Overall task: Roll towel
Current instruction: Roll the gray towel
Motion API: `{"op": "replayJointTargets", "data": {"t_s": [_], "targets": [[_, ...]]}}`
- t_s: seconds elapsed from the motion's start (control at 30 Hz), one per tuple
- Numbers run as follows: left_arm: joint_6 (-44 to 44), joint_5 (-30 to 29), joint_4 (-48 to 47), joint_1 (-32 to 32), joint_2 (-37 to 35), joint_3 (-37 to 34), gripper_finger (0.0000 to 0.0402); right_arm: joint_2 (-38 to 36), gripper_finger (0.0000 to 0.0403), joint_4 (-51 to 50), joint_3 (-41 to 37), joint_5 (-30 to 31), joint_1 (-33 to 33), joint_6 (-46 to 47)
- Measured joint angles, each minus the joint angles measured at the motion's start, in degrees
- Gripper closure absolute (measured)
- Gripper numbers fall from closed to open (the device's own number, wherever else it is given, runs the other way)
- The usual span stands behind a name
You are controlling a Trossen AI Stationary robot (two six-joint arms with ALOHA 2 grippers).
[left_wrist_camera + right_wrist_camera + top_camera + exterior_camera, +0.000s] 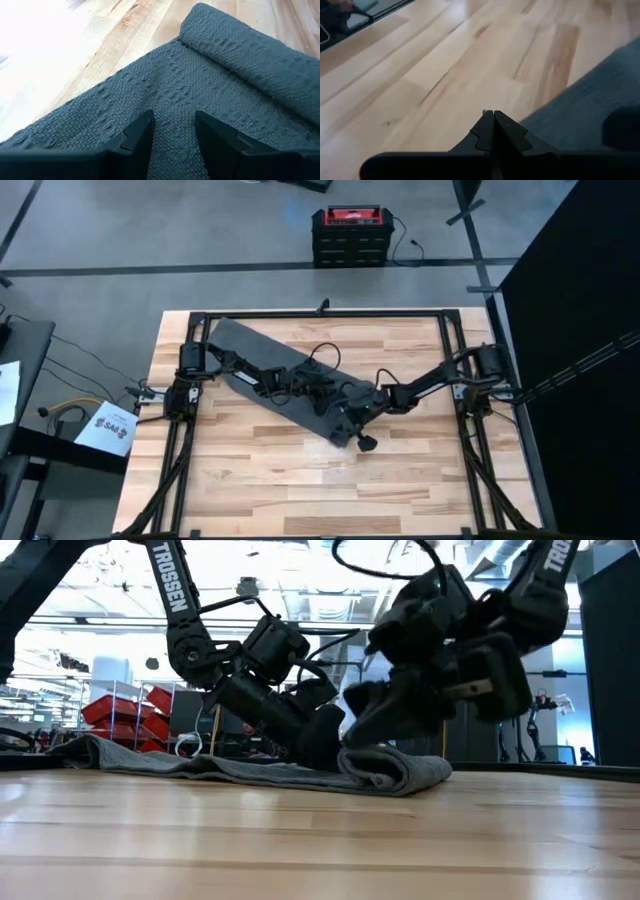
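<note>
The dark grey towel (270,370) lies flat and slantwise on the wooden table, from the far left toward the middle. Its near right end is rolled up into a short roll (398,770) (260,60). My left gripper (174,132) (305,388) is open and low over the flat part of the towel, just short of the roll. My right gripper (493,125) (360,435) is shut. It hovers at the roll's near right side, its tip over bare wood, with the towel (590,110) beside it. My left gripper comes slanting down from the table's left, and its open fingertips (142,131) stand at the flat single layer of the towel (175,90) next to the roll. Whether they touch the cloth, I cannot tell. My right gripper is close beside the roll (380,755), and I cannot tell whether it touches it.
A black metal frame (320,313) runs around the table's far edge and sides. Bare wood (330,490) fills the near half of the table. A red and black box (350,235) stands on the floor beyond the far edge.
</note>
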Motion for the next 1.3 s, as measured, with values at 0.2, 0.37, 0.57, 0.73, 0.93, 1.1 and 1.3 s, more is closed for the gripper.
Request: {"op": "replayJointTargets", "data": {"t_s": [0.2, 0.37, 0.57, 0.73, 0.93, 1.1, 1.3], "targets": [[0.0, 0.0, 0.4, 0.0, 0.0, 0.0, 0.0268, 1.6, 0.0403, -1.5, 0.0, -2.2, -0.3, 0.6], [-0.2, 0.0, 0.3, 0.0, -0.9, 0.0, 0.0268, -3.0, 0.0403, -1.9, 0.0, -0.5, 0.1, -0.3], [0.4, 0.1, -4.2, 0.0, -7.0, -0.2, 0.0268, -12.9, 0.0403, -13.0, 0.0, 4.4, 1.0, -2.0], [-1.1, -0.1, -13.4, -3.5, -14.6, -0.1, 0.0268, -14.1, 0.0403, -23.6, 0.0, 7.5, 4.3, 0.3], [-11.0, -10.8, -23.2, -16.9, -17.4, 0.0, 0.0268, -13.4, 0.0403, -28.0, 0.0, 12.2, 11.0, 2.9], [-21.1, -21.6, -22.7, -25.2, -14.3, 0.0, 0.0268, -12.8, 0.0403, -28.2, 0.0, 16.7, 13.6, 2.7], [-26.3, -23.8, -16.2, -26.3, -6.6, 0.0, 0.0268, -7.3, 0.0403, -25.3, 0.0, 19.4, 12.7, 1.5]]}}
